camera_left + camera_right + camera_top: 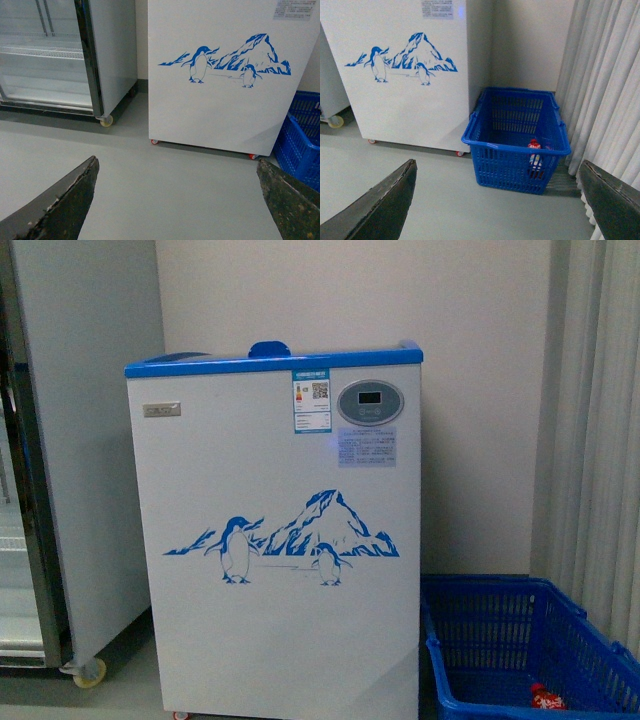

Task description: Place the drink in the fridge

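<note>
Red wrapping marks the drink (534, 145), which is inside the blue plastic basket (515, 172), ahead of the right pincer (497, 162) and well apart from it. That pincer's two dark fingers (380, 205) stand wide apart with nothing between them. The left pincer (176, 161) is likewise spread and empty. Ahead of it, across bare grey floor (150, 190), stands the fridge (220, 115), white with a blue penguin-and-mountain picture. In the front view the basket sits just beside the fridge on the robot's right, and a tall grey cabinet (90, 440) stands on the fridge's other side. Pale curtains (605, 75) hang beyond the basket.
</note>
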`<action>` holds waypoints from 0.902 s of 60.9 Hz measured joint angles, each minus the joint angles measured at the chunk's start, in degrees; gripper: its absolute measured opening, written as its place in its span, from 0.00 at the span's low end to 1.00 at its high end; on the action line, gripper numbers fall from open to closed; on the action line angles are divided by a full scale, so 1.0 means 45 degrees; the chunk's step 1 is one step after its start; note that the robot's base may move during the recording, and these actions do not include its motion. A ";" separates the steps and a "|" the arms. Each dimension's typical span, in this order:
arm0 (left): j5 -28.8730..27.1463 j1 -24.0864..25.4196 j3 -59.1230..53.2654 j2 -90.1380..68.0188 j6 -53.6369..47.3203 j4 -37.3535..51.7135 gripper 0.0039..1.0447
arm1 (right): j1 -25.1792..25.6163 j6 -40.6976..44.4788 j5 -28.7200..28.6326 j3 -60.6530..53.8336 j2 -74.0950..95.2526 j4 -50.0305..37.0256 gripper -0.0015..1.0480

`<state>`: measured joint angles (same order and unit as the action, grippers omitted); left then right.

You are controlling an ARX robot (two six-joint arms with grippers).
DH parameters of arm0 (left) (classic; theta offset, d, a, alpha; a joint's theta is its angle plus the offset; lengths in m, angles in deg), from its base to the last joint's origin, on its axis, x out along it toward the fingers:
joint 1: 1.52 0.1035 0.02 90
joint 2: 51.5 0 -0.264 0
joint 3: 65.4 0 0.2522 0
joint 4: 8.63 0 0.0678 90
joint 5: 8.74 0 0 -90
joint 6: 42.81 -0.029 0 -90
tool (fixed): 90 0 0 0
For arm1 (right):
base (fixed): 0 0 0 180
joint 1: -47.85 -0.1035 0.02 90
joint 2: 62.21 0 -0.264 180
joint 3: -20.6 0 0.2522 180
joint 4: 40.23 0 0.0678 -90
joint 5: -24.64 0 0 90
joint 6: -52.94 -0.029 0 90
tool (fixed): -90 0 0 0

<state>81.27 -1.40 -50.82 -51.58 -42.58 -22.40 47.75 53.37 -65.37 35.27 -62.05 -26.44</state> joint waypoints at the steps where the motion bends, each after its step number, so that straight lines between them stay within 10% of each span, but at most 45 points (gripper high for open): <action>1: -0.0005 0.0000 0.0005 0.0000 0.0000 0.0000 0.92 | 0.0000 0.0000 0.0000 0.0000 0.0000 0.0000 0.93; 55: 0.0000 0.0000 0.0005 0.0000 0.0000 0.0000 0.92 | 0.0000 0.0000 0.0000 0.0000 0.0000 0.0000 0.93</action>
<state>81.27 -1.40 -50.80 -51.58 -42.58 -22.40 47.75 53.37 -65.37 35.27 -62.05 -26.44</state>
